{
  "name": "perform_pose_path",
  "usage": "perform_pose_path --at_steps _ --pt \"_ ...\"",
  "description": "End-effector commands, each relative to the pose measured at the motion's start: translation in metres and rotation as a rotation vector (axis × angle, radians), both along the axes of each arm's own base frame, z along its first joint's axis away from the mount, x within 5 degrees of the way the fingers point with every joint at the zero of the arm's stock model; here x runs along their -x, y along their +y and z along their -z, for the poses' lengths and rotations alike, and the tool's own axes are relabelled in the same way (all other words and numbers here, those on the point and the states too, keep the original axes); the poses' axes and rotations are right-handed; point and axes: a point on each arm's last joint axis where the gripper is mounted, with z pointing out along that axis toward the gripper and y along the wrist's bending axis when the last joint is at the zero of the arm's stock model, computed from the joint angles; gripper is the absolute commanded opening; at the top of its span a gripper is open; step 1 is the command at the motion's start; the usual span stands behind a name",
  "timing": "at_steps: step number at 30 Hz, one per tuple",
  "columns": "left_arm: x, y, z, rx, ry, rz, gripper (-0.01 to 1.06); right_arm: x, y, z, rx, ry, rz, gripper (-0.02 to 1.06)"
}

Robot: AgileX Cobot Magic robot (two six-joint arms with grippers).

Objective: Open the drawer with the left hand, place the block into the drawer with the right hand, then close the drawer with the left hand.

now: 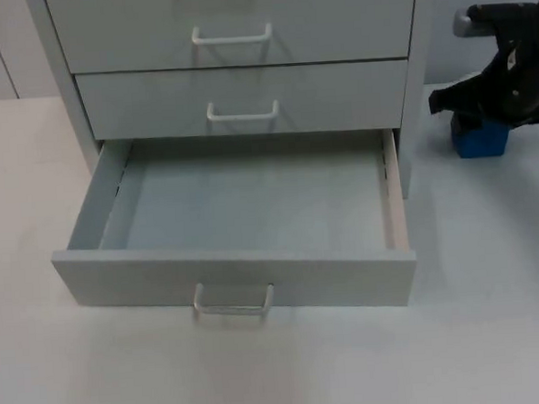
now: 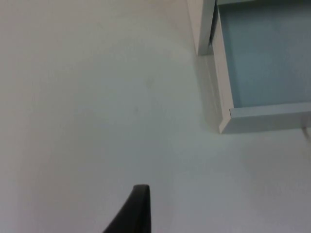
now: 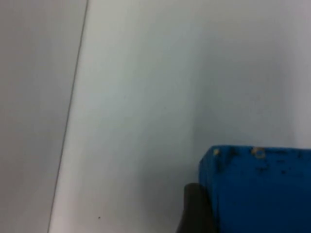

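Note:
The cabinet's bottom drawer (image 1: 237, 275) is pulled fully out, its inside bare and its handle (image 1: 233, 301) facing the table's front. A blue block (image 1: 481, 141) rests on the table to the right of the cabinet. My right gripper (image 1: 486, 115) is lowered over the block from above. In the right wrist view the blue block (image 3: 262, 189) looms close, with one black fingertip (image 3: 194, 208) pressed against its side. My left gripper (image 2: 138, 211) hangs over bare table to the left of the drawer, and the drawer's front corner (image 2: 228, 119) lies ahead of it.
Two upper drawers (image 1: 245, 98) of the grey cabinet (image 1: 65, 68) are closed, each with a white handle. White table stretches in front of the open drawer and on both sides. The grey partition wall stands behind the block.

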Motion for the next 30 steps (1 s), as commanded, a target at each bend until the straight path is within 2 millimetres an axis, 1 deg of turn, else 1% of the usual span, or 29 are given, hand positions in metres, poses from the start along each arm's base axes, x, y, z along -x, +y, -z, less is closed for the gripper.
perform_pose_path --at_steps 1,2,3,6,8,9,11,12,13,16,17,18,20,21,22,23,24,26,27,28,30 --pt "0.001 0.001 0.001 -0.003 -0.008 -0.003 1.05 -0.003 0.002 -0.017 0.004 -0.047 -0.013 0.16" --pt "0.001 0.001 0.001 -0.003 -0.008 -0.003 1.05 -0.003 0.002 -0.026 0.002 -0.061 -0.012 0.01" --pt "0.001 0.001 0.001 -0.003 -0.008 -0.003 1.05 -0.003 0.002 -0.026 0.002 -0.061 -0.012 0.01" --pt "0.001 0.001 0.001 -0.003 -0.008 -0.003 1.05 0.002 -0.001 -0.054 0.008 -0.072 0.0 0.0" --pt "0.001 0.001 0.001 -0.003 -0.008 -0.003 1.05 0.008 -0.003 -0.073 0.022 -0.047 0.017 0.0" --pt "0.001 0.001 0.001 -0.003 -0.008 -0.003 1.05 0.008 -0.003 -0.073 0.022 -0.047 0.017 0.0" --pt "0.001 0.001 0.001 -0.003 -0.008 -0.003 1.05 0.018 -0.007 -0.092 0.031 -0.032 0.03 0.0" --pt "0.001 0.001 0.001 -0.003 -0.008 -0.003 1.05 0.021 -0.007 -0.096 0.031 -0.031 0.031 0.0" --pt "0.001 0.001 0.001 -0.002 -0.006 -0.003 1.05 0.029 -0.009 -0.102 0.031 -0.033 0.031 0.0" --pt "0.001 0.001 0.001 -0.002 -0.006 -0.003 1.05 0.057 -0.014 -0.113 0.013 -0.032 0.044 0.0" --pt "0.001 0.001 0.001 -0.002 -0.006 -0.003 1.05 0.068 -0.016 -0.112 0.015 -0.021 0.04 0.0" --pt "0.001 0.001 0.001 -0.002 -0.006 -0.003 1.05 0.068 -0.016 -0.112 0.015 -0.021 0.04 0.0" --pt "0.001 0.001 0.001 -0.002 -0.006 -0.003 1.05 0.092 -0.02 -0.116 0.017 -0.022 0.031 0.0" --pt "0.001 0.001 0.001 -0.002 -0.006 -0.003 1.05 0.098 -0.021 -0.117 0.016 -0.02 0.03 0.0" --pt "0.001 0.001 0.001 -0.002 -0.006 -0.003 1.05 0.109 -0.023 -0.114 0.017 -0.009 0.027 0.0" --pt "0.001 0.001 0.001 -0.002 -0.006 -0.003 1.05 0.126 -0.026 -0.117 0.018 -0.002 0.026 0.0" --pt "0.001 0.001 0.001 -0.002 -0.006 -0.003 1.05 0.126 -0.026 -0.117 0.018 -0.002 0.026 0.0" --pt "0.001 0.001 0.001 -0.002 -0.006 -0.003 1.05 0.149 -0.03 -0.114 0.021 0.017 0.023 0.0" --pt "0.001 0.001 0.001 -0.002 -0.004 -0.003 1.05 0.158 -0.032 -0.117 0.019 0.014 0.022 0.0" --pt "0.001 0.001 0.001 -0.002 -0.004 -0.003 1.05 0.164 -0.033 -0.116 0.019 0.016 0.022 0.0" --pt "0.001 0.001 0.001 -0.002 -0.002 -0.003 1.05 0.183 -0.037 -0.115 0.023 0.032 0.021 0.0"
